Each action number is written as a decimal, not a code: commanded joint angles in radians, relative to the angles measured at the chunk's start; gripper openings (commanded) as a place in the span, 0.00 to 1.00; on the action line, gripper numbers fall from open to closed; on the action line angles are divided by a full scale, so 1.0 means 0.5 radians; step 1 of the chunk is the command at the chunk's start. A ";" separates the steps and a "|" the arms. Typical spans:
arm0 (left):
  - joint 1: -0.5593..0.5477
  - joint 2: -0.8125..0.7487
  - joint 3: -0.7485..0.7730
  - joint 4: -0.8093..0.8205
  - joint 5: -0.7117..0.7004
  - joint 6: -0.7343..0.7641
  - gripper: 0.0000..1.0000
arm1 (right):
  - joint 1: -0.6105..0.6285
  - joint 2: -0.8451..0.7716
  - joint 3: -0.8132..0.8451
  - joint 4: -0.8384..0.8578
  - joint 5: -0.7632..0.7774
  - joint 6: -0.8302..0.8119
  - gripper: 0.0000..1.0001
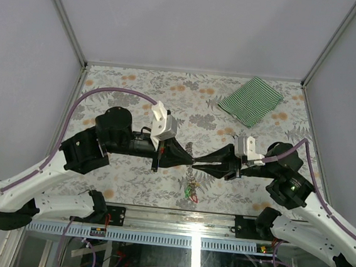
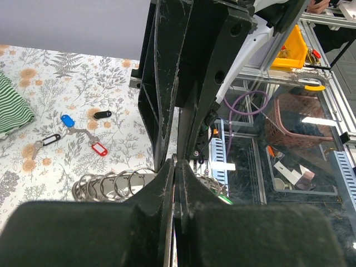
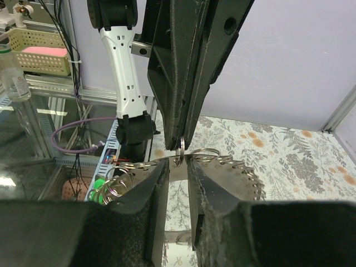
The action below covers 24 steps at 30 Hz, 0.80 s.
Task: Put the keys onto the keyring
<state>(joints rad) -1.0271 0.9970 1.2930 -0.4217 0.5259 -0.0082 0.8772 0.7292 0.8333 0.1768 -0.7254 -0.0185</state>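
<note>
From above, the two arms cover the middle of the table (image 1: 138, 85), so the spot where they meet is hard to see. The left arm (image 1: 48, 171) comes in from the left and the right arm (image 1: 321, 217) from the right. Both are held high, with their tips almost touching. The striped cloth (image 1: 252, 99) lies at the back on the right.

The keyring (image 3: 233, 164) is up off the table between the two claws, and part of it is hidden behind the fingers. The left claw (image 2: 174, 167) is squeezed tight right at the ring. The right claw (image 3: 177, 167) has a thin gap, and I cannot tell if it pinches the ring.

Some keys (image 2: 99, 148) lie loose on the table, with blue, red and black tags. A blurry green tag (image 3: 100, 186) hangs by the ring.
</note>
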 commanded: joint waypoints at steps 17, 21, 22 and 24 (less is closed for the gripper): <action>-0.012 0.038 0.136 -0.028 0.043 0.087 0.00 | 0.010 -0.020 0.085 0.107 -0.061 0.010 0.05; -0.013 0.027 0.138 -0.031 0.004 0.096 0.01 | 0.008 -0.034 0.045 0.252 -0.044 0.029 0.00; -0.014 0.019 0.140 -0.028 -0.013 0.095 0.03 | 0.008 -0.046 0.008 0.325 -0.032 0.038 0.00; -0.015 -0.001 0.132 -0.005 -0.053 0.091 0.10 | 0.009 -0.082 -0.086 0.500 0.018 0.080 0.00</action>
<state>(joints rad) -1.0271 1.0214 1.3247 -0.4759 0.5377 0.0273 0.8772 0.7254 0.8249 0.2119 -0.7261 -0.0086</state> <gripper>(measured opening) 0.047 0.014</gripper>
